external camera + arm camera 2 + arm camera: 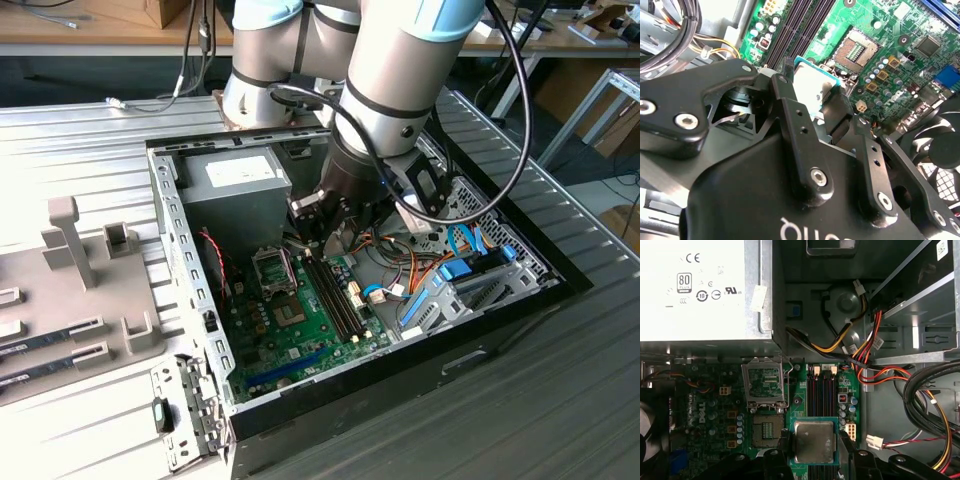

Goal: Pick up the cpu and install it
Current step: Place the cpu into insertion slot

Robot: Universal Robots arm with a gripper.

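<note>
The pincer (812,96) is clamped on the cpu (814,441), holding it over the memory slots (822,390) beside the open socket (766,429).

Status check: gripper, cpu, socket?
Gripper shut on cpu. Cpu over memory slots, beside socket. Socket lid raised.

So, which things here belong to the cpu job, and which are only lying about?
For the job:
- cpu, held in the gripper
- open socket

Lying about:
- power supply
- memory slots
- loose cables
- grey tray on the exterior view's left
</note>
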